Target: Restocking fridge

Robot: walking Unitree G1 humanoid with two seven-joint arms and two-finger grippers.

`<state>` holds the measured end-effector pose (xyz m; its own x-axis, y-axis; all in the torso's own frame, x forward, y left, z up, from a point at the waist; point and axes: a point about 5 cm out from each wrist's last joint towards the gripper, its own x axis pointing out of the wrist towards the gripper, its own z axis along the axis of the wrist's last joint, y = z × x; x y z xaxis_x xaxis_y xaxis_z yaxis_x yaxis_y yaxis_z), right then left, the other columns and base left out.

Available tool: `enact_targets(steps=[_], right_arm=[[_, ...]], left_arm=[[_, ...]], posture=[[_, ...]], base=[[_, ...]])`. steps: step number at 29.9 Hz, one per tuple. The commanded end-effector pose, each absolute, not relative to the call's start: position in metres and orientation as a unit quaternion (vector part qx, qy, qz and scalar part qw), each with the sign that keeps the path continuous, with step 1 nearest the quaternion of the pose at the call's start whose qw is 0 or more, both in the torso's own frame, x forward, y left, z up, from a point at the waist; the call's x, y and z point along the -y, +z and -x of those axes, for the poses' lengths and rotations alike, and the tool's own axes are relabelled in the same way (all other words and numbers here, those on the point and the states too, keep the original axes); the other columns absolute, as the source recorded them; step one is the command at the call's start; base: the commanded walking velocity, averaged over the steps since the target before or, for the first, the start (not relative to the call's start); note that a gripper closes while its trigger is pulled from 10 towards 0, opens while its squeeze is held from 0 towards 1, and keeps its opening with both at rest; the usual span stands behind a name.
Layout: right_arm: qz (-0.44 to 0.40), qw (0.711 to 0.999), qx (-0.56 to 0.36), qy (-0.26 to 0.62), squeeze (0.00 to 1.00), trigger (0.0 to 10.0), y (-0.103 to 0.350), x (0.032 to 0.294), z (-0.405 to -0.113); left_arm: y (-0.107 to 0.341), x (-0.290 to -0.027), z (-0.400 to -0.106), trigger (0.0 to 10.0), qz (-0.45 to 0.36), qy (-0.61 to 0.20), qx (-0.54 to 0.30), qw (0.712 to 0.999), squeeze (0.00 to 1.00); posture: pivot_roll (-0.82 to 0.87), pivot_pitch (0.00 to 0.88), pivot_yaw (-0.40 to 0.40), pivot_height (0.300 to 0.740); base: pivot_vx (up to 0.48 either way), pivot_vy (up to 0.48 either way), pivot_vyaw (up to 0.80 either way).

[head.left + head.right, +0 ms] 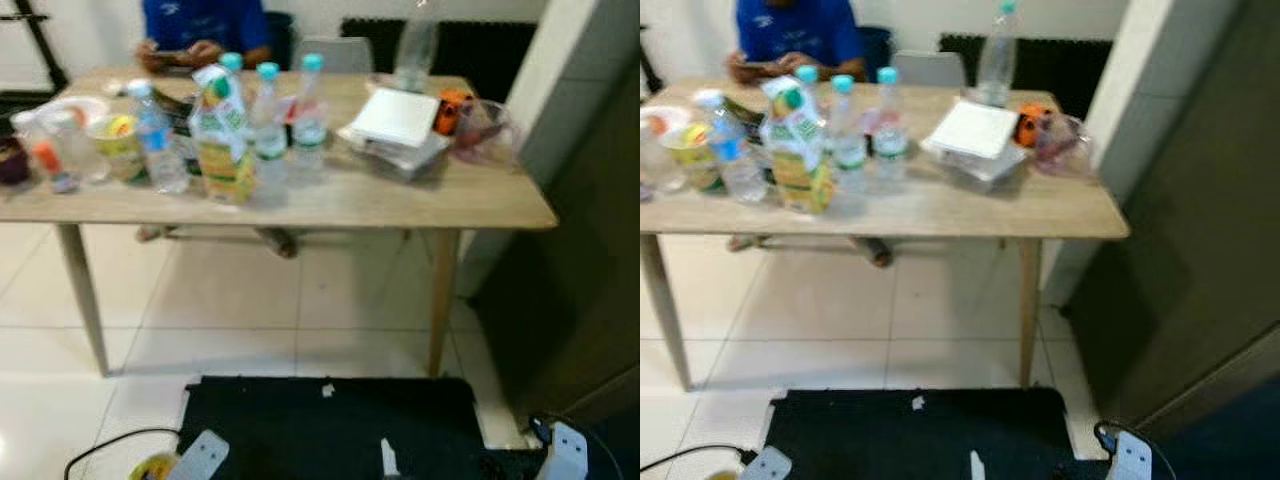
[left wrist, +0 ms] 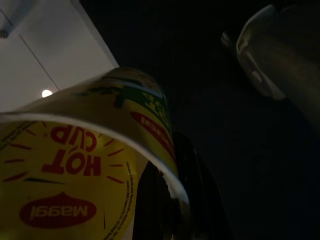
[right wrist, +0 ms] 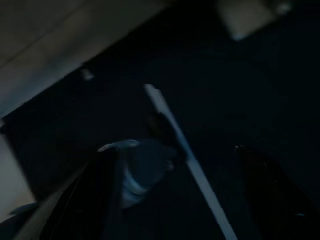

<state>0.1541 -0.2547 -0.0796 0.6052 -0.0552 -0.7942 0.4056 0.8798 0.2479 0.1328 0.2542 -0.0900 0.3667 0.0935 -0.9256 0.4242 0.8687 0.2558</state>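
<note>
Noodle cup (image 2: 75, 175) sits clamped in the left gripper (image 2: 170, 200), down by the mat (image 1: 330, 420). Whether the right gripper (image 3: 175, 190) is open cannot be told. On the surface (image 1: 330, 205): three teal-capped bottles (image 1: 268, 125), one carton (image 1: 222, 135), another cup (image 1: 118, 145).

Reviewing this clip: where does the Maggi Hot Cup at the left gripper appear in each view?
Left eye view: Maggi Hot Cup, a yellow rim at the bottom edge, left of centre.
Right eye view: a faint yellow sliver in the bottom-left corner.
Left wrist view: close up, held in the left gripper.
Right wrist view: looks down at the black mat.
Shared landmark: the mat's white strip.
</note>
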Motion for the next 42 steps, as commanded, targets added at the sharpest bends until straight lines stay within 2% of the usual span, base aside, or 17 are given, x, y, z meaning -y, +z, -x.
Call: enact_targets(steps=[1,8,14,23,28,35,42], right_arm=[[-0.202,0.869,-0.432,-0.134,0.00,10.0,-0.081,0.251,-0.155],[-0.198,0.870,-0.433,-0.126,0.00,10.0,-0.081,0.248,-0.158],[-0.190,0.864,-0.449,-0.128,0.00,10.0,-0.085,0.246,-0.149],[-0.191,0.861,-0.452,-0.131,0.00,10.0,-0.086,0.246,-0.147],[-0.192,0.861,-0.452,-0.129,0.00,10.0,-0.086,0.243,-0.149],[-0.190,0.863,-0.452,-0.124,0.00,10.0,-0.087,0.239,-0.152],[-0.184,0.864,-0.453,-0.122,0.00,10.0,-0.087,0.239,-0.151]], left_arm=[[-0.098,-0.243,-0.118,10.0,-0.218,-0.096,-0.566,0.789,0.00],[-0.103,-0.236,-0.109,10.0,-0.211,-0.098,-0.570,0.788,0.00],[-0.100,-0.233,-0.120,10.0,-0.215,-0.087,-0.547,0.805,0.00],[-0.099,-0.228,-0.127,10.0,-0.226,-0.094,-0.532,0.810,0.00],[-0.100,-0.230,-0.124,10.0,-0.211,-0.075,-0.545,0.808,0.00],[-0.101,-0.232,-0.119,10.0,-0.148,-0.033,-0.555,0.818,0.00],[-0.101,-0.230,-0.120,10.0,-0.140,-0.035,-0.557,0.818,0.00]], posture=[[-0.04,0.037,-0.049,0.740],[-0.05,0.046,-0.050,0.740],[-0.05,0.053,-0.048,0.740],[-0.05,0.061,-0.046,0.740],[-0.05,0.064,-0.041,0.740],[-0.05,0.064,-0.039,0.740],[-0.05,0.064,-0.039,0.740]], base=[[0.000,0.000,-0.79],[0.000,0.000,-0.79],[0.000,0.000,-0.79],[0.000,0.000,-0.79],[0.000,0.000,-0.79],[0.000,0.000,-0.79],[0.000,0.000,-0.79]])
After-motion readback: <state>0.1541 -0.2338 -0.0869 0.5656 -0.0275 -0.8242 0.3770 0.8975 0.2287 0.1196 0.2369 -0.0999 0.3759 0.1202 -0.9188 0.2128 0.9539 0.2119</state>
